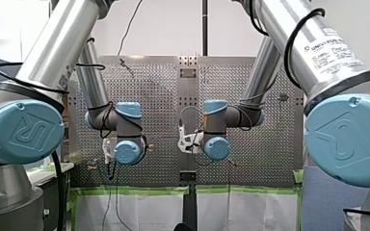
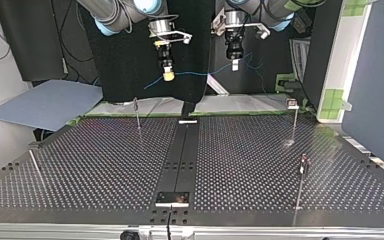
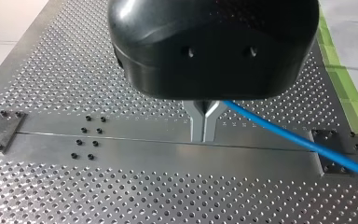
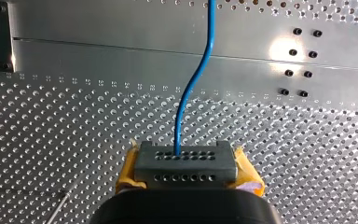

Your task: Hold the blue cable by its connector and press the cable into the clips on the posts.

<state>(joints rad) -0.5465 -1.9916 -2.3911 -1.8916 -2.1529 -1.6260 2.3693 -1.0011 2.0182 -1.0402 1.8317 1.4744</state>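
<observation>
Blue cable runs through my right end effector, whose grey finger has two rows of holes. My right end effector is clamped on the cable, with a yellow pad pressed against each of that finger's sides. From the finger's face the cable leads ahead of the fingers in a gentle S-curve, above the perforated counter and across the smooth metal strip along its middle.

My left end effector has its two metal fingers closed tip to tip. The blue cable is pinched in the fork just above where they meet. From there it runs off to one side over the strip, toward the green tape at the counter's edge.

In the top view both end effectors hang in the air above the counter's far edge, my right one at the view's left and my left one at its right. They are near each other, and the cable is strung between them in a shallow sag, touching nothing on the counter. Thin upright posts stand well apart on the counter, two left of the middle strip and two at the right. Each has a small clip at its top, and all are lower and nearer the camera than the cable.
</observation>
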